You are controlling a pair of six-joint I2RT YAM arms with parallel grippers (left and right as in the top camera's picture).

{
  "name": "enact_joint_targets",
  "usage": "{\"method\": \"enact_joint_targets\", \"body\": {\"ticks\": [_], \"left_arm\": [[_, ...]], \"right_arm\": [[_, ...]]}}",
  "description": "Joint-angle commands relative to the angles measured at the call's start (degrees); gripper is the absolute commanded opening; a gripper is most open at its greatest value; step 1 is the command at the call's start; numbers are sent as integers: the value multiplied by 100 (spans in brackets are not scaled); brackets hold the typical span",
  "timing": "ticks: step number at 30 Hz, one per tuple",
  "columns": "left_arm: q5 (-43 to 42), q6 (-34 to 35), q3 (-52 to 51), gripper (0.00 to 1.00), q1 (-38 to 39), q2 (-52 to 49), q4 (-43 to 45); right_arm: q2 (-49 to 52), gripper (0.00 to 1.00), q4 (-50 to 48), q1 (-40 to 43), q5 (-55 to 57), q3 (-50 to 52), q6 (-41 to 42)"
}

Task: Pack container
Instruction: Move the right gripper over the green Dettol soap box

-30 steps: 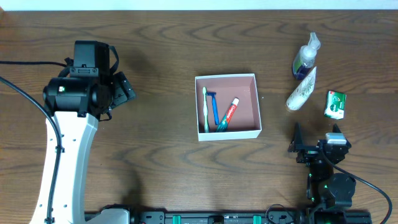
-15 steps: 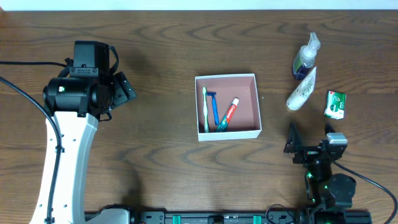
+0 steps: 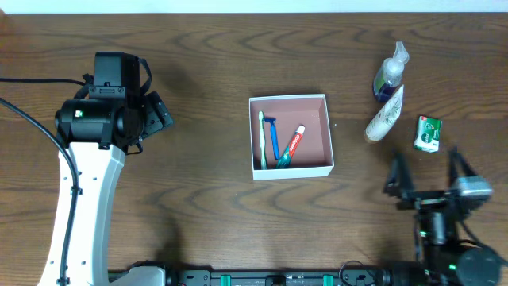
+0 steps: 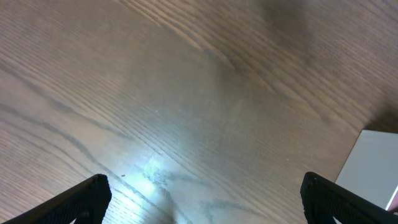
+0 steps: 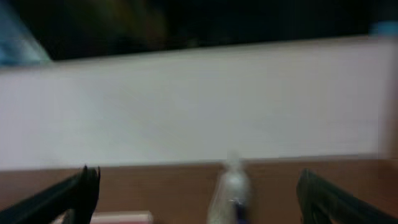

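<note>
Left: the left gripper [image 3: 159, 114] hangs over the bare table [image 3: 198, 48] with its jaws spread wide. Nothing is between them and nothing is touched. The container [image 3: 291, 169] lies at its 3 o'clock, well apart. The left wrist view shows both fingertips [image 4: 87, 196] at the lower corners with only wood grain between them. A white corner of the box shows at that frame's 4 o'clock.

Centre: the container sits mid-table, open top up. Lying flat toward its 8 o'clock corner are a toothbrush [image 3: 263, 137] and a blue razor [image 3: 274, 137] just beside it. A toothpaste tube [image 3: 292, 144] lies slanted, its lower end near the razor's.

Right: a pump bottle [image 3: 390, 75] stands at about the table's 2 o'clock. A white tube [image 3: 386, 115] lies against its base, and a green packet [image 3: 429, 133] lies apart at the tube's 4 o'clock.

The right gripper [image 3: 426, 176] is near the table's 5 o'clock edge, jaws wide, empty and touching nothing. The container is at its 10 o'clock, well apart, and the packet is at its 12. Its wrist view is blurred: a pale wall, a strip of table and a smeared bottle shape.

Change from one second ago: the right gripper has shifted toward 3 o'clock. The left arm, the container and the loose items have not moved.
</note>
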State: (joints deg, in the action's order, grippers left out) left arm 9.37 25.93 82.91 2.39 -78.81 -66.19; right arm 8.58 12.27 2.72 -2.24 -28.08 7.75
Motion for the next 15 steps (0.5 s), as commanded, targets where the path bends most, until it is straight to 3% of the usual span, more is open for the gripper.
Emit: {"method": "enact_joint_targets", "body": {"ticks": [1,7,15], "left_arm": [[31,90,-9,98,-28,-17,-20],[31,90,-9,98,-28,-17,-17],[31,90,-9,98,-28,-17,-17]], "right_arm": [[846,99,706,105,1497,-973,-446],[2909,99,2127,413,1777,-2632,-446],[5748,99,4341,1731,-55,-5945,-1001]]}}
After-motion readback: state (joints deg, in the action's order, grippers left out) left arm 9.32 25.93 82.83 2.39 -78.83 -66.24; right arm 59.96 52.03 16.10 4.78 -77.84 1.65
